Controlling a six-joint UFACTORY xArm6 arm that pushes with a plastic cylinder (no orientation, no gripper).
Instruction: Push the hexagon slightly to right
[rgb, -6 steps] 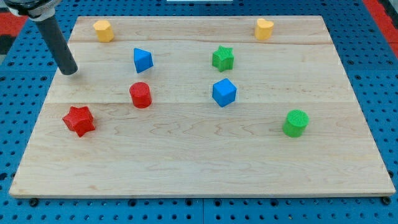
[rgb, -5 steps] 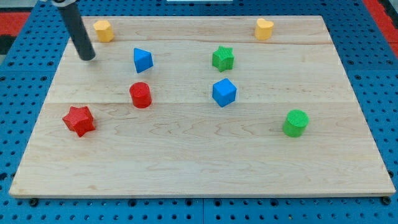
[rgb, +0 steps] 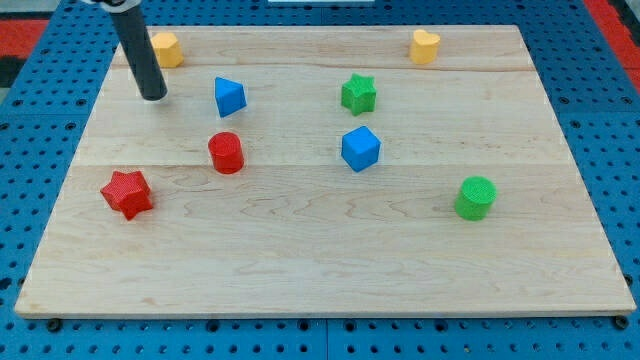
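A yellow hexagon block sits at the top left of a wooden board, near its far edge. The dark rod crosses just in front of the hexagon's left side, and my tip rests on the board at about 7 o'clock from the hexagon, close by; whether the rod touches the block cannot be told. The arm carries no jaws or fingers, only this rod.

At 3 o'clock from my tip, near it, is a blue triangular block. A red cylinder lies at 5 o'clock from my tip, and a red star at 6 o'clock, farther off.

Further right are a green star, a blue cube, a green cylinder and, at the top right, a yellow heart.
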